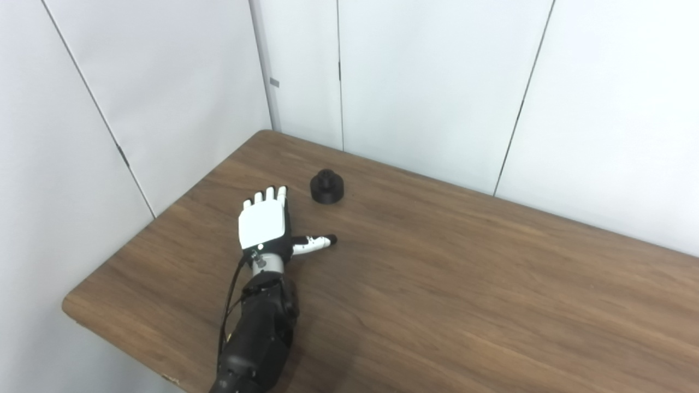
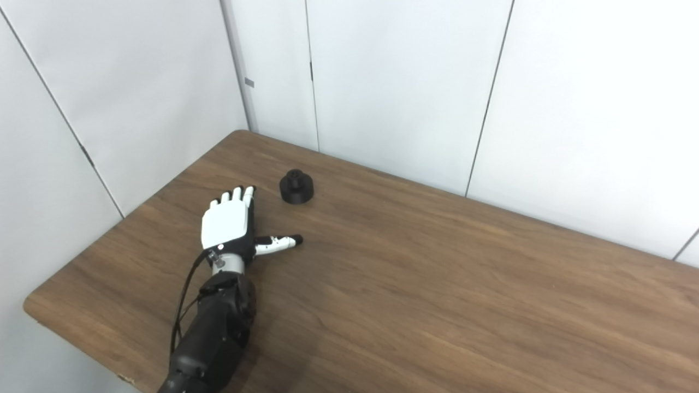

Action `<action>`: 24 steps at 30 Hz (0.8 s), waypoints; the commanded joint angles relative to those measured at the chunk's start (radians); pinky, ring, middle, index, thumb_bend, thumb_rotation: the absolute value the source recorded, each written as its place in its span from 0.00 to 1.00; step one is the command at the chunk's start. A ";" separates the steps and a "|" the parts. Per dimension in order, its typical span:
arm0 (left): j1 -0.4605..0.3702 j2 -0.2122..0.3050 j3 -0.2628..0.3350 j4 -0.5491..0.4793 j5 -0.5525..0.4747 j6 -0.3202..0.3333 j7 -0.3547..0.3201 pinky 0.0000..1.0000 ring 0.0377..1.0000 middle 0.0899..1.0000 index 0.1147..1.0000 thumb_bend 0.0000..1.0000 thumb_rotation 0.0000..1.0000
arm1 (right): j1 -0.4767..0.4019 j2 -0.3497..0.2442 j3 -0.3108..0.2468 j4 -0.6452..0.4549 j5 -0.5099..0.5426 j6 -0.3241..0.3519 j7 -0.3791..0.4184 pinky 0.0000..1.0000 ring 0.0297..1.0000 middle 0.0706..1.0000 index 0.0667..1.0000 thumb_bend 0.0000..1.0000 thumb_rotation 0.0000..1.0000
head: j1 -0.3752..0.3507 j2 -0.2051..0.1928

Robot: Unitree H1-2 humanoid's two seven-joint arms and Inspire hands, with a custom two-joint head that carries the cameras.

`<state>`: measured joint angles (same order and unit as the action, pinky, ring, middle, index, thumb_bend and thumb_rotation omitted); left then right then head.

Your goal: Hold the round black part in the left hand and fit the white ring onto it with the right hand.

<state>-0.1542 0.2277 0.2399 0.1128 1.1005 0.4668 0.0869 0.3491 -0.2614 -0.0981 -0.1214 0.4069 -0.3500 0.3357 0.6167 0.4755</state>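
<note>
You had the left hand out over the wooden table, back of the hand facing up, holding nothing. Its fingers were stretched forward and lay close side by side, while the thumb stuck out sideways to the right, well away from them, so the hand was spread flat rather than curled. Whether the palm actually touched the tabletop could not be told from either eye view.

The round black part sat on the table just beyond the fingertips and a little to their right, near the hand but clearly apart from it. It stood upright, a wide low base with a smaller knob on top. Nothing was touching it.

Your left forearm came up from the bottom edge, dark and bulky, with a thin cable looping along its outer side up to the wrist.

Your right hand did not show in either view, so nothing could be said of its fingers. Behind the hand and the part, pale wall panels closed off the far corner of the table.
</note>
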 commanded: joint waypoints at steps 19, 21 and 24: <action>-0.165 0.106 -0.022 0.152 -0.186 0.003 0.087 1.00 1.00 1.00 0.96 0.99 0.62 | 0.008 0.009 0.018 0.061 -0.016 -0.041 0.024 1.00 1.00 1.00 1.00 0.74 0.85 | -0.047 -0.008; -0.180 0.116 -0.034 0.168 -0.195 0.003 0.085 1.00 1.00 0.99 0.96 0.99 0.63 | 0.013 0.011 0.017 0.054 -0.025 -0.042 0.019 1.00 1.00 1.00 1.00 0.74 0.84 | -0.051 -0.009; -0.195 0.125 -0.051 0.184 -0.204 0.003 0.084 1.00 1.00 0.99 0.96 1.00 0.65 | 0.017 0.010 0.016 0.066 -0.023 -0.056 0.025 1.00 1.00 1.00 1.00 0.73 0.85 | -0.055 -0.009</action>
<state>-0.3024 0.3187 0.1921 0.3127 0.8912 0.4678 0.1472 0.3628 -0.2597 -0.0966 -0.0993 0.4039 -0.4214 0.3582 0.5615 0.4648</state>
